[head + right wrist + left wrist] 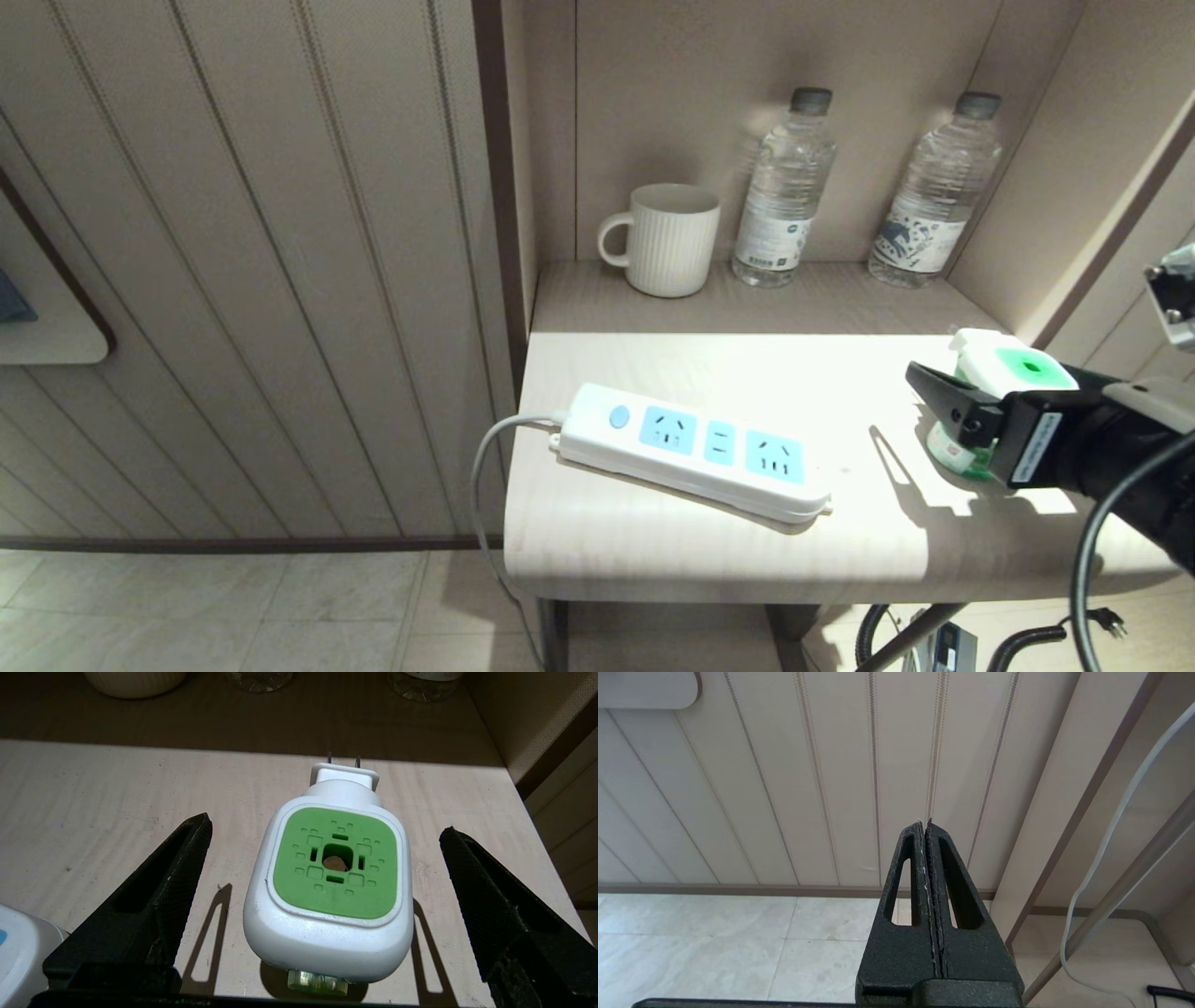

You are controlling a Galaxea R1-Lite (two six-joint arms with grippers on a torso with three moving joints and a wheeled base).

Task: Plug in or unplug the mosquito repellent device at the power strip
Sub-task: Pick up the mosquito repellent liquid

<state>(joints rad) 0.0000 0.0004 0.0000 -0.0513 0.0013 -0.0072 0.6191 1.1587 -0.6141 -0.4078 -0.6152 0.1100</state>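
Right gripper [327, 891]: nearest element; fingers spread to full width on either side of the mosquito repellent device [329, 891], one on each flank, neither touching it. Nothing is held.
Mosquito repellent device: stands free on the worktop [840, 551] near its right edge, unplugged; green face up, two prongs pointing toward the back wall, green bottle end toward the wrist.
Step in hand (judged): grasp of the device before plugging in. Centre the white body between the fingers and close on its flat sides, not on the narrow plug neck, so the prongs stay exposed.
Caution (judged): the glossy rounded shell may slip or twist; close squarely and low on the body.
Power strip [695, 450]: lies diagonally mid-worktop, well apart from the device, to its left in the head view; all blue sockets vacant, cord trailing off the left edge.
Next demand (judged): the prongs must be turned downward to meet a socket.
Mug [665, 238] and two water bottles [784, 187]: rear shelf, clear of the route.
Left gripper [927, 896]: fingers pressed together, empty, parked below worktop level facing the wall panelling.
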